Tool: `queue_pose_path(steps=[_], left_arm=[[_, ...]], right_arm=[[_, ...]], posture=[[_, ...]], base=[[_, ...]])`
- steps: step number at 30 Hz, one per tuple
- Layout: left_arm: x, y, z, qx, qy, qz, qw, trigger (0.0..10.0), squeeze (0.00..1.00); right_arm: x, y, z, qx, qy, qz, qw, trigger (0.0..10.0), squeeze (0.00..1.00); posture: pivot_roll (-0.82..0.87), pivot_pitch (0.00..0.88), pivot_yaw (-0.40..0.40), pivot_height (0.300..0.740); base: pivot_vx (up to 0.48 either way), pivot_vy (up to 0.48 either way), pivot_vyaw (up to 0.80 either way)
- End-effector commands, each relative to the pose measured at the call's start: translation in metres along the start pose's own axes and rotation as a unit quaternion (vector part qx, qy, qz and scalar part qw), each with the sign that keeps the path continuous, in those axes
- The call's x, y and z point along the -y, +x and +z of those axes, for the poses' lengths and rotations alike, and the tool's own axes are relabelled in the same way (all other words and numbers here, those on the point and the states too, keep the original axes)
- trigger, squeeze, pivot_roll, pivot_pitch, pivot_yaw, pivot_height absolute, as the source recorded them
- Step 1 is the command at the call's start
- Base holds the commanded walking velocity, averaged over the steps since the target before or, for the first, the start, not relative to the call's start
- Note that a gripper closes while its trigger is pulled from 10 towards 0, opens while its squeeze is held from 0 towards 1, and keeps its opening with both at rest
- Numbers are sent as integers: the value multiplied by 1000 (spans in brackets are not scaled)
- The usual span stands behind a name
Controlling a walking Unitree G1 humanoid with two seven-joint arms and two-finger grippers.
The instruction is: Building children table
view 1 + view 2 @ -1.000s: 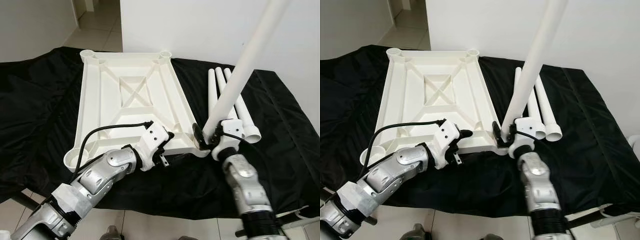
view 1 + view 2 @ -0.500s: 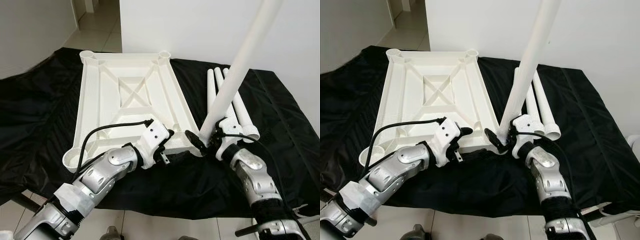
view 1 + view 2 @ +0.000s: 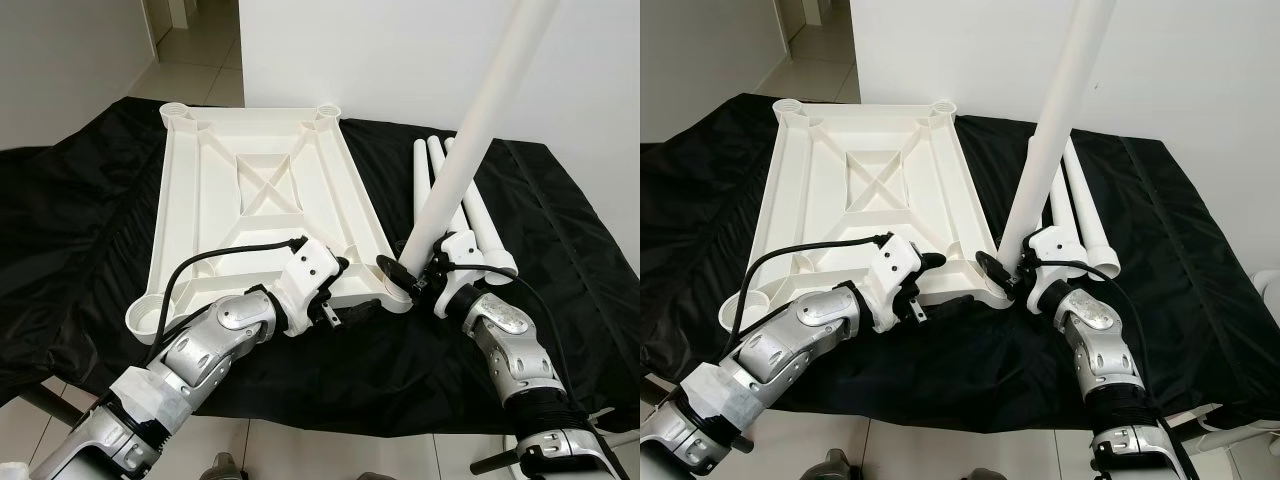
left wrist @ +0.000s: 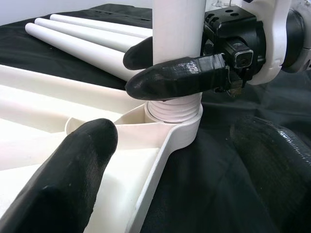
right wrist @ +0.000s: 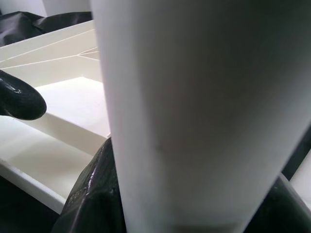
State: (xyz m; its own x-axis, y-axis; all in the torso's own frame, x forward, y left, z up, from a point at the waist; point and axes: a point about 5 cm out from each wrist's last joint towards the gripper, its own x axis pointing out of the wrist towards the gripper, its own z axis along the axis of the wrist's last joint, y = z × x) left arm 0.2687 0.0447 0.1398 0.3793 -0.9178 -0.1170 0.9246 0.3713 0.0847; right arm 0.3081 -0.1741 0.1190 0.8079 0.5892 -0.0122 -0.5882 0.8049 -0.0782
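Head eyes look down over the tabletop point(image 3: 250, 190); wrist cameras sit close (sharing its near corner).

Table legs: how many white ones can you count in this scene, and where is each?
4. One leg stands in the tabletop's near right corner socket, held by the right gripper; three legs lie on the black cloth beside it.

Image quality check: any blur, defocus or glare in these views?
Eye views: sharp, evenly lit, no glare. Left wrist view: own fingers soft up close, right gripper and the leg's threaded end crisp. Right wrist view: the leg sits too near, defocused and featureless.
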Motion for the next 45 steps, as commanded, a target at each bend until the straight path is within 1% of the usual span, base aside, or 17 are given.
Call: queue_pose_path(steps=[1, 5, 7, 11, 13, 14, 18, 20, 24, 25, 27, 30, 33, 38, 39, 40, 45], left_arm=[[7, -1, -2, -7, 2, -66, 998, 10000, 0], [7, -1, -2, -7, 2, -67, 998, 10000, 0], [7, 0, -1, -6, 2, -67, 998, 10000, 0], [7, 0, -2, -6, 1, -67, 998, 10000, 0], [8, 0, -2, -5, 0, -66, 998, 10000, 0], [8, 0, -2, -5, 0, -66, 998, 10000, 0], [8, -1, -2, -5, -2, -66, 998, 10000, 0], [8, -1, -2, -5, -2, -66, 998, 10000, 0], [10, 0, -2, -4, -4, -66, 998, 10000, 0], [10, 0, -2, -4, -4, -66, 998, 10000, 0], [10, 0, -2, -4, -4, -67, 998, 10000, 0], [10, 0, -2, -4, -5, -67, 998, 10000, 0], [11, 0, -2, -5, -5, -68, 998, 10000, 0], [11, -1, -2, -5, -5, -69, 998, 10000, 0], [11, 0, -2, -5, -4, -69, 998, 10000, 0], [10, 0, -2, -4, -4, -69, 998, 10000, 0], [10, 0, -1, -2, -6, -69, 998, 10000, 0]], right_arm=[[-2, -3, -11, -23, 7, -9, 1000, 10000, 0], [-3, -2, -12, -31, 12, -27, 999, 10000, 0], [-3, 0, -16, -42, 15, -76, 996, 10000, 0], [-7, 3, -15, -35, 20, -102, 994, 10000, 0], [-10, 7, -14, -31, 29, -159, 986, 10000, 0], [-10, 7, -14, -31, 29, -159, 986, 10000, 0], [-16, 11, -12, -27, 60, -244, 968, 10000, 0], [-18, 12, -12, -25, 59, -258, 964, 10000, 0], [-32, 17, -9, -18, 56, -312, 948, 10000, 0], [-32, 17, -9, -18, 56, -312, 948, 10000, 0], [-36, 19, -8, -18, 57, -346, 936, 10000, 0], [-40, 21, -7, -16, 60, -359, 931, 10000, 0], [-46, 23, -6, -14, 73, -354, 932, 10000, 0], [-46, 23, -5, -12, 69, -348, 935, 10000, 0], [-45, 21, -5, -10, 66, -346, 936, 10000, 706], [-44, 20, -5, -6, 66, -343, 937, 10000, 1000], [-40, 15, -1, 12, 59, -330, 942, 10000, 1000]], posture=[[15, 0, -42, 740], [15, 0, -42, 740], [16, 0, -45, 740], [17, 0, -47, 740], [16, 0, -49, 740], [16, 0, -49, 740], [14, 0, -52, 740], [14, 0, -52, 740], [14, 0, -51, 740], [14, 0, -51, 740], [14, 0, -52, 740], [16, 0, -49, 740], [14, 0, -49, 740], [14, 0, -49, 740], [13, 0, -50, 740], [13, 0, -50, 740], [14, 0, -53, 740]], base=[[0, 0, 0], [0, 0, 0], [0, 0, 0], [0, 0, 0], [0, 0, 0], [0, 0, 0], [0, 0, 0], [0, 0, 0], [0, 0, 0], [0, 0, 0], [0, 0, 0], [0, 0, 0], [0, 0, 0], [0, 0, 0], [0, 0, 0], [0, 0, 0], [0, 0, 0]])
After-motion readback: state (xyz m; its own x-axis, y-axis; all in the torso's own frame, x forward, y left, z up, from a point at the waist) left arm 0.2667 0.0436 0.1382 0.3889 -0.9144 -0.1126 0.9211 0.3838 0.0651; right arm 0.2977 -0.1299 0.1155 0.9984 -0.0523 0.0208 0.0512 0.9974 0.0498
